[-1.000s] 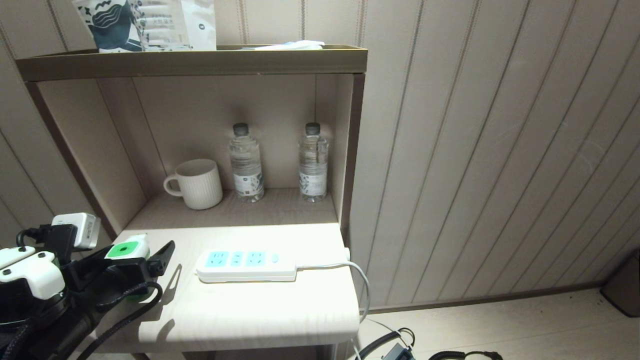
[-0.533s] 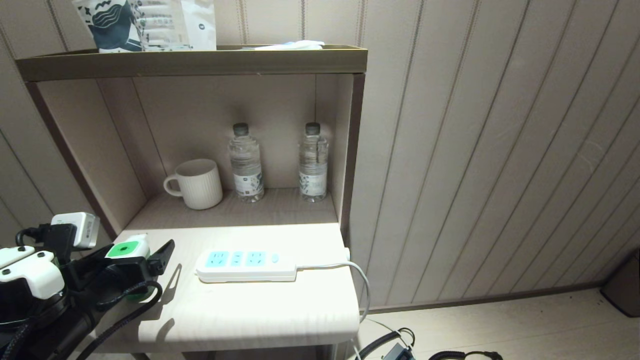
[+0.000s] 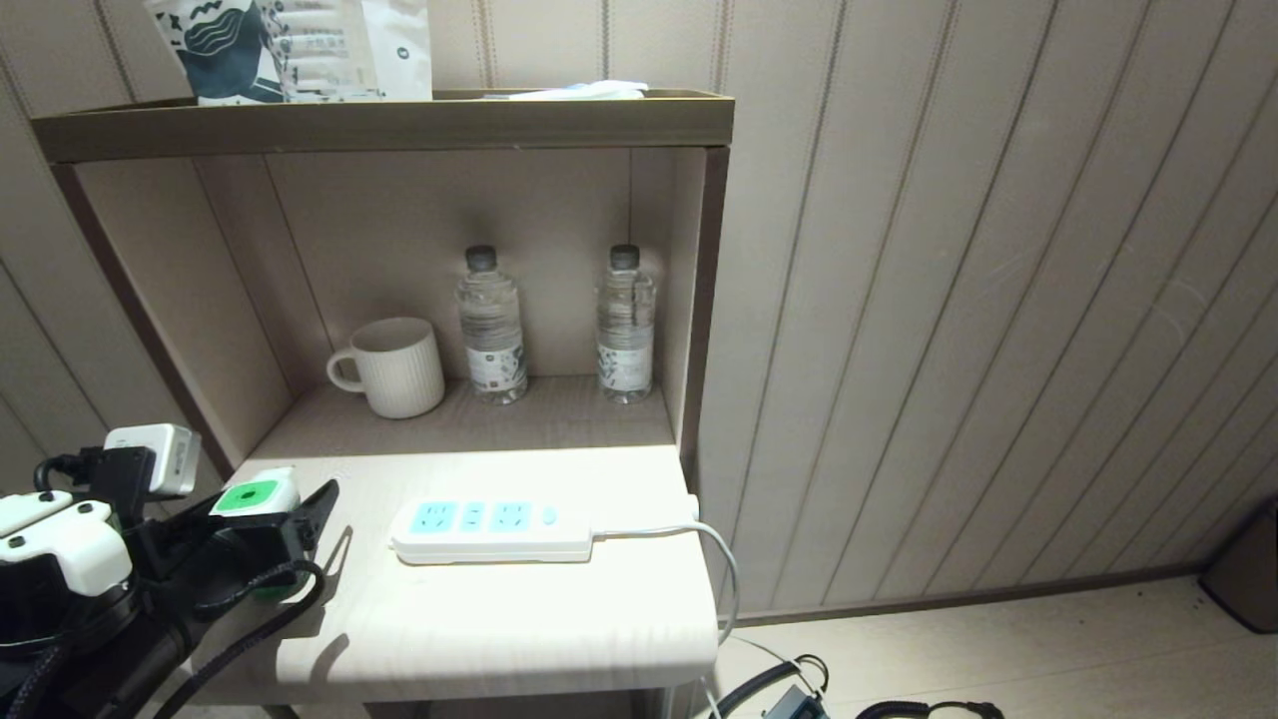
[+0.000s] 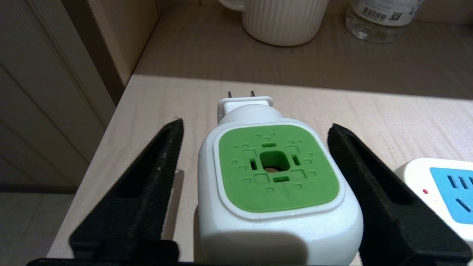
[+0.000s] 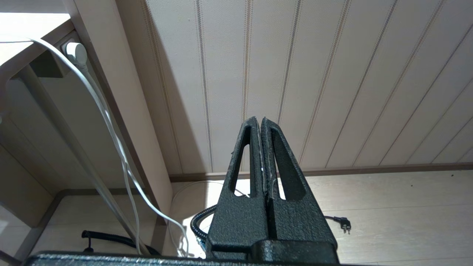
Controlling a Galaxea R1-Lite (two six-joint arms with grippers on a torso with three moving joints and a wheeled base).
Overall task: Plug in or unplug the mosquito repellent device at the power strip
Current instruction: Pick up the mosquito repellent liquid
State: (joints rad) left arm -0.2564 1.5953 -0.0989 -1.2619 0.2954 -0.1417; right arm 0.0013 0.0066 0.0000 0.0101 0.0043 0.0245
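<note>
The device [image 4: 273,173] stands on the table [image 3: 479,619], left of the strip [image 3: 494,529] and apart from it, not plugged in. The left gripper [image 4: 255,136] straddles the device: jaws released, a gap showing on each side, no contact yet. The device's long axis runs along the gripper's approach line, prongs [image 4: 241,94] pointing away from the wrist. The left arm is the nearer one. The right gripper [image 5: 261,127] hangs beside the table, below its top, jaws clenched and empty.

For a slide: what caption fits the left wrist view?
Open left gripper straddling the white, green-faced mosquito repellent device, beside the white power strip.
</note>
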